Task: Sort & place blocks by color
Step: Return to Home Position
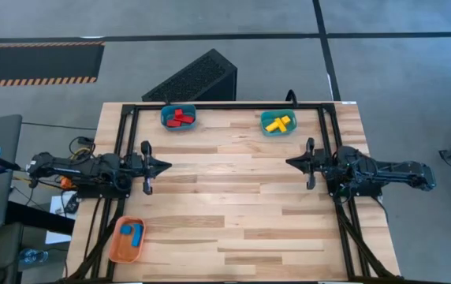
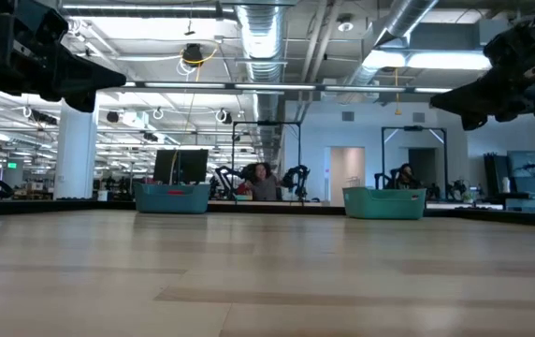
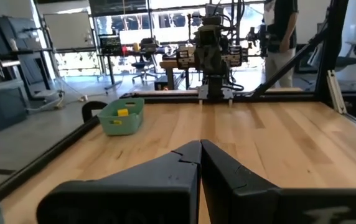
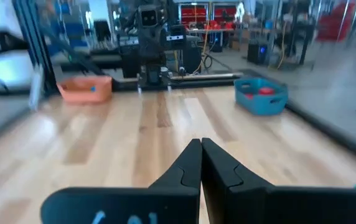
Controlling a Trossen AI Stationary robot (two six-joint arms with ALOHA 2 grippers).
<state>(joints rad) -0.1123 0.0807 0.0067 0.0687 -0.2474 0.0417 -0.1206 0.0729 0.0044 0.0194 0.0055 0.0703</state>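
Red blocks lie in a teal bin at the table's far edge, left of centre. Yellow blocks lie in a second teal bin to its right. Blue blocks lie in an orange bin at the near left corner. My left gripper is shut at the left edge, pointing level toward the table's middle, and holds nothing. My right gripper is shut at the right edge, pointing back at it, and holds nothing. Both hang above the wood.
A black frame runs along the far edge and down both sides of the wooden table. People sit and stand in the room beyond the table, clear of the arms.
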